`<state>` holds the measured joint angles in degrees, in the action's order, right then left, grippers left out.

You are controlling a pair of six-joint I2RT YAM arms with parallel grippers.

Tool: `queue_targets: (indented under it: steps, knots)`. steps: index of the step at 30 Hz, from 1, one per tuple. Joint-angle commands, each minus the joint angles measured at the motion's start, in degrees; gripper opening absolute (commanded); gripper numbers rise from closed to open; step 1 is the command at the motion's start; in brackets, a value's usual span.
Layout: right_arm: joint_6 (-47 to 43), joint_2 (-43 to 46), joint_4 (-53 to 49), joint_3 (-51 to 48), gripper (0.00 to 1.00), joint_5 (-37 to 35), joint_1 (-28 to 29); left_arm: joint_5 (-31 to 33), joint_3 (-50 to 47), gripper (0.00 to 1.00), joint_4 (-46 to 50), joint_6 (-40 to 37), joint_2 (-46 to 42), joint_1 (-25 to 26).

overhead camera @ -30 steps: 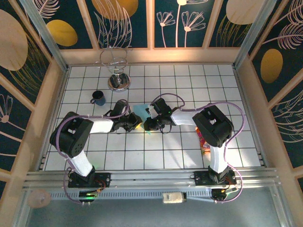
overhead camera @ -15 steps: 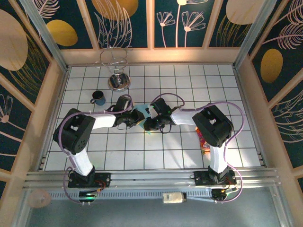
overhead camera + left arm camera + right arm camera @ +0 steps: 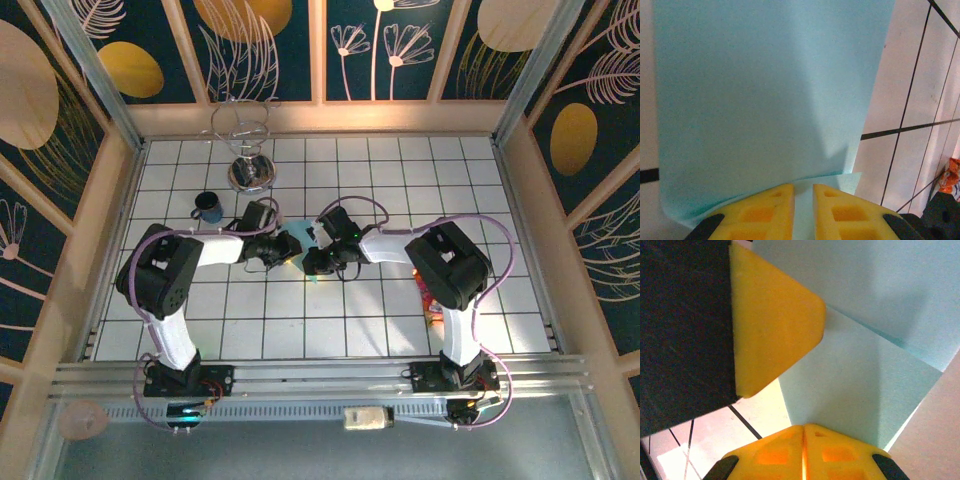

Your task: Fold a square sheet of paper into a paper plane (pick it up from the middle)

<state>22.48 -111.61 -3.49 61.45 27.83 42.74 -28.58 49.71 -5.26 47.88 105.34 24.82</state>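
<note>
Left hand (image 3: 803, 194), slightly open, is at the paper sheet; right hand (image 3: 804, 430), nearly closed, pinches it.

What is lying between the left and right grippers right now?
The light-blue paper sheet spans the gap between left gripper and right gripper; top and right wrist views show it.

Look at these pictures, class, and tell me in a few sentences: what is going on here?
Two robot arms meet at the middle of the tiled table over a light-blue sheet of paper. The right gripper is shut on one edge of it, where a fold already shows. The left gripper sits at another edge with paper between its fingers and a slim gap; whether it is pinching is unclear. The sheet is curved, not lying flat.
</note>
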Motion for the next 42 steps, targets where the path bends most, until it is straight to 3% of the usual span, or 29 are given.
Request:
queue_targets:
  steps: [1, 5, 13, 23, 28, 37, 42]
  knots:
    - [-1.5, -2.8, -8.4, -1.2, 0.10, -5.0, -0.3, 3.3, 0.5, 0.18, 3.4, -5.5, 2.8, -3.9]
    - [-1.4, -2.8, -9.0, -1.2, 0.10, -5.1, -0.5, 3.1, 1.6, 0.18, 5.0, -7.9, 3.6, -6.5]
    - [-1.0, -2.3, -9.0, -2.0, 0.10, -5.3, -1.0, 9.0, 7.5, 0.18, 13.3, -13.7, 1.9, -9.6]
    - [0.4, -2.6, -7.5, -1.4, 0.11, -3.3, -1.4, -0.1, -2.1, 0.17, 1.9, -5.8, -12.2, -7.1]
    - [0.4, -3.0, -7.3, -1.6, 0.11, -2.6, -1.6, -0.4, -2.1, 0.15, 1.2, -3.7, -9.1, -2.1]
    - [0.5, -1.7, -5.9, -2.1, 0.11, -1.4, -2.0, 0.7, -0.6, 0.08, 1.1, -1.3, -1.8, -1.0]
    - [1.0, -0.8, -4.8, -1.0, 0.11, 0.1, -2.3, 4.4, 0.3, 0.06, 5.0, -1.3, 0.6, -0.7]
